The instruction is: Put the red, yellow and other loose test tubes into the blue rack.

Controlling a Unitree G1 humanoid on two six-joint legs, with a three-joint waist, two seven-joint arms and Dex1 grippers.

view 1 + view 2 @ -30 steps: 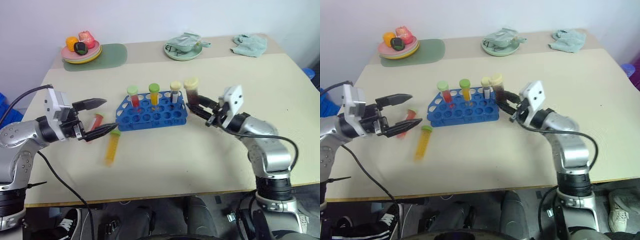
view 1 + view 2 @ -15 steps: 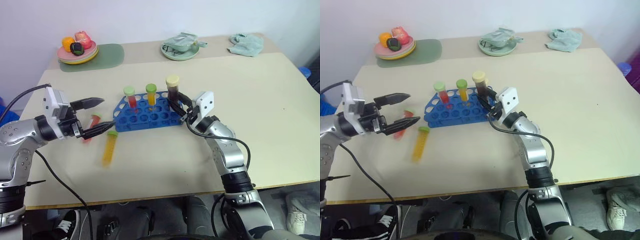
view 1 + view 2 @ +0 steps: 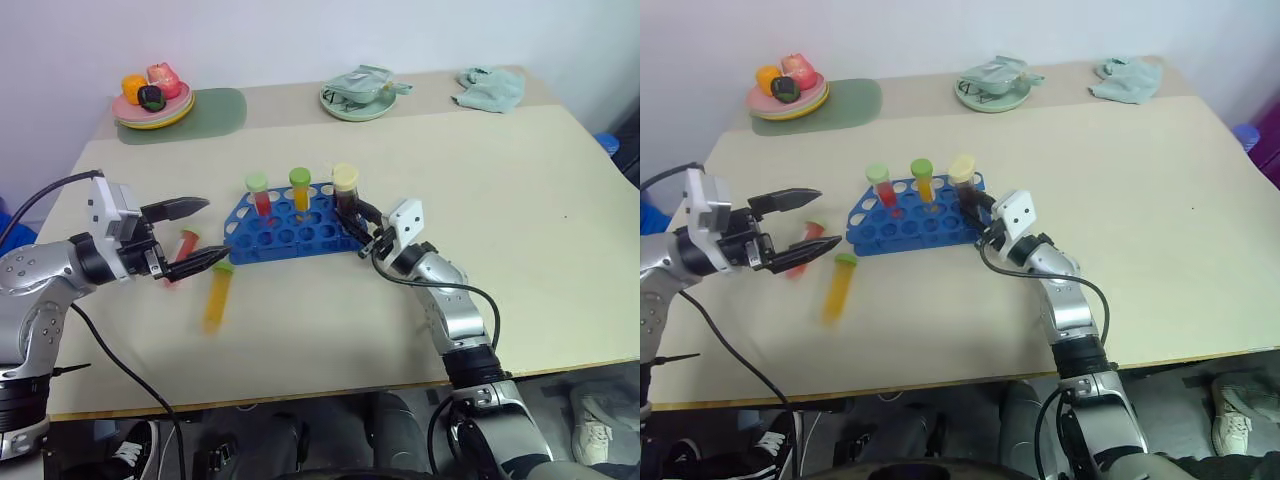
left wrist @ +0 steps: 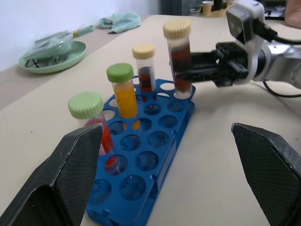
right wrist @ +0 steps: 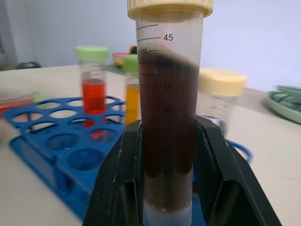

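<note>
We were seating a tube. Our right tool (image 3: 368, 228) pinched the dark brown tube (image 4: 179, 56) upright at the right end of the blue rack (image 3: 290, 232), which sat mid-bench with three tubes already standing in its holes. We could not tell whether the brown tube's tip had entered a hole. Our left tool (image 3: 193, 233) hovered spread wide over the loose red tube (image 3: 184, 245) and yellow tube (image 3: 219, 294), both lying on the bench (image 3: 520, 200) just left of the rack. Next, we judged, the tube needed lowering straight, then release.
</note>
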